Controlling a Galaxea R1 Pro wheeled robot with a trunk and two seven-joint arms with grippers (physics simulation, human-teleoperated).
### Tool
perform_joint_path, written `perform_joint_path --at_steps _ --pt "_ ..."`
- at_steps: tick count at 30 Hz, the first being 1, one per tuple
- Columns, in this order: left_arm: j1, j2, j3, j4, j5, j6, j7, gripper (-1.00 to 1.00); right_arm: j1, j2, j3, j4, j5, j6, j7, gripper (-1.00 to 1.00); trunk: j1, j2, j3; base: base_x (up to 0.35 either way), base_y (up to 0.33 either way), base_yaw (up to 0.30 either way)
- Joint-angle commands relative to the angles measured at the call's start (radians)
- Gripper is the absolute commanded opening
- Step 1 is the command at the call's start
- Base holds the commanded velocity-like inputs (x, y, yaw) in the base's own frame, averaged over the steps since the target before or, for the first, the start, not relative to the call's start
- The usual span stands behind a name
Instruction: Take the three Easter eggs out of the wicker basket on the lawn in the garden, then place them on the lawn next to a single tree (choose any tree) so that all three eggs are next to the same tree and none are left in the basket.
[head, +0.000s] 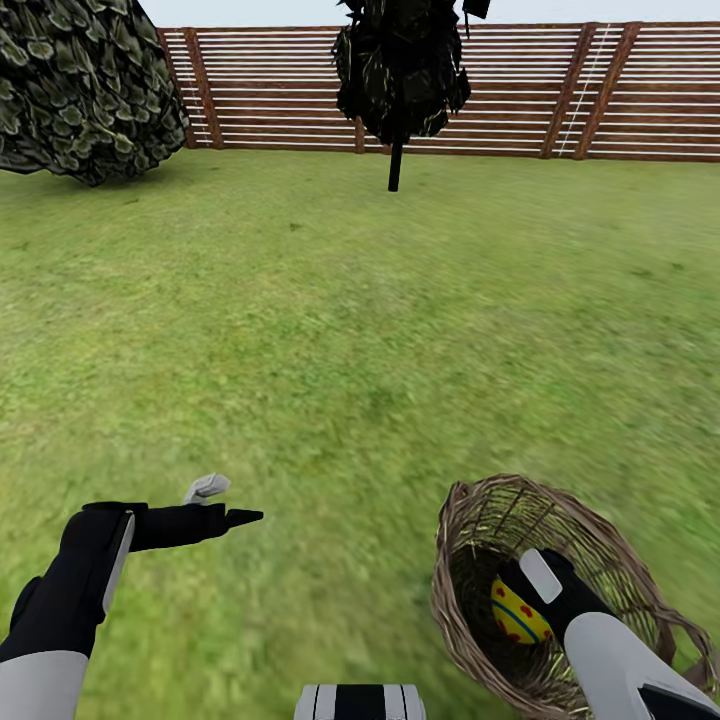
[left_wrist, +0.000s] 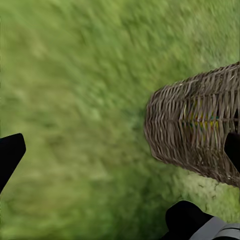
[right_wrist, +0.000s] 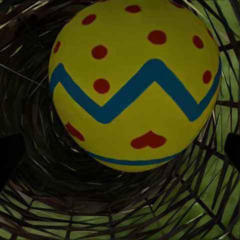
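Note:
The wicker basket (head: 470, 580) lies tilted on the lawn (head: 350, 330) at the near right. One yellow Easter egg (head: 515, 612) with red dots and a blue zigzag rests inside it. My right gripper (head: 528, 592) reaches into the basket mouth. In the right wrist view the egg (right_wrist: 132, 85) looms close, and the right gripper (right_wrist: 120, 152) is open with its dark fingertips (right_wrist: 10, 157) wide at either edge, not touching it. My left gripper (head: 226, 502) hovers open and empty over the grass at the near left. The left wrist view shows the basket's woven side (left_wrist: 195, 130).
A narrow black conifer (head: 398, 70) stands at the far middle before a wooden slat fence (head: 600, 90). A broad leafy green crown (head: 80, 85) hangs low at the far left, its trunk out of sight. Open grass stretches between me and them.

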Motion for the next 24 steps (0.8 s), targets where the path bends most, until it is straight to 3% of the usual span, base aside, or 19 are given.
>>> perform_joint_path --at_steps 1,19,24 --pt "-0.001 -0.001 0.001 -0.001 -0.010 0.006 -0.010 1.00 0.000 -0.001 0.000 -0.002 -0.009 0.003 -0.006 1.00 0.000 0.000 -0.001 0.000 0.000 0.000" --pt "-0.001 -0.001 0.000 -0.001 -0.010 0.006 -0.010 1.00 0.004 -0.012 0.001 0.001 -0.008 -0.067 -0.004 1.00 0.000 0.000 -0.001 0.004 0.000 0.000" --pt "-0.001 -0.001 0.001 -0.001 -0.010 0.006 -0.010 1.00 0.004 -0.009 0.001 0.003 -0.004 -0.076 0.048 1.00 0.000 0.000 -0.001 0.071 0.000 0.000"
